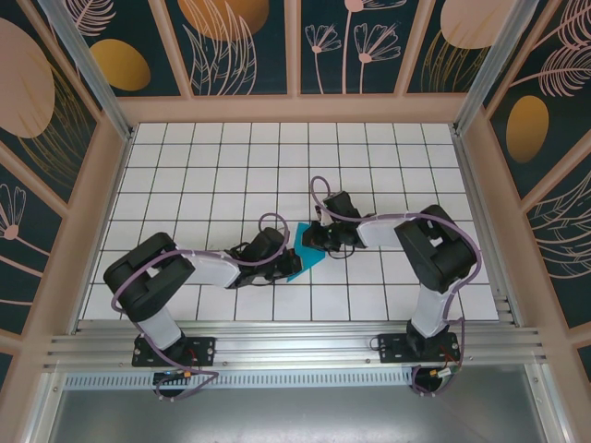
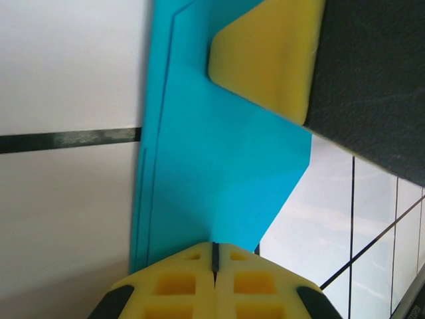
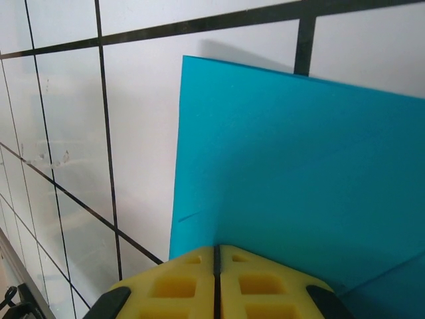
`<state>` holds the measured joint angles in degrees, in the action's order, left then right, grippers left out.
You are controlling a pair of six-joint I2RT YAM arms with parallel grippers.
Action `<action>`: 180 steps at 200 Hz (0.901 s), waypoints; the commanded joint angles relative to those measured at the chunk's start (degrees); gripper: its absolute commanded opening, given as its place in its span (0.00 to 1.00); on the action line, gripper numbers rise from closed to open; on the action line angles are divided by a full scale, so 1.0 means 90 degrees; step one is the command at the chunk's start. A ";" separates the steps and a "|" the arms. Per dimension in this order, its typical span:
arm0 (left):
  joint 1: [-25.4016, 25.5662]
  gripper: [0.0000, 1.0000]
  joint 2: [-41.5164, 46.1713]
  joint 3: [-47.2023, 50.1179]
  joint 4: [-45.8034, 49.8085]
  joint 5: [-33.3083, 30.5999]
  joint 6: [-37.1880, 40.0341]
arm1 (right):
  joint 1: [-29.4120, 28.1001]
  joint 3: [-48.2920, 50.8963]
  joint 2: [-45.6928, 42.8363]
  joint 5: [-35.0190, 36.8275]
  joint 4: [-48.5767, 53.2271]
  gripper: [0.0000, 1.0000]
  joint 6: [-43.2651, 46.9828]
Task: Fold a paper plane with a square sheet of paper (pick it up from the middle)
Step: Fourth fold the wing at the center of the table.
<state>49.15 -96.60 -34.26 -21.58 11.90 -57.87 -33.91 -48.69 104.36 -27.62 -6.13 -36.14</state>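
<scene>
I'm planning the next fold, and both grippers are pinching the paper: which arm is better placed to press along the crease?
Probably left. The left gripper is shut on the paper with fold lines running straight ahead of it; the right gripper is shut on a flat edge.

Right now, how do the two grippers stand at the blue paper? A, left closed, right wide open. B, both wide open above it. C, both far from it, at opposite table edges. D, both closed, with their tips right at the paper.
D: the left gripper and the right gripper each have their jaws shut together, and the blue paper sits right at their tips.
</scene>
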 commanded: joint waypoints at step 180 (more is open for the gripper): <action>-0.0002 0.04 0.0074 0.0277 0.0537 0.0401 0.0134 | 0.1774 -0.0960 -0.0061 0.0039 0.0663 0.18 0.0891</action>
<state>48.95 -95.46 -31.62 -24.56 13.10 -57.60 -17.65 -56.64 108.42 -27.22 -2.55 -29.87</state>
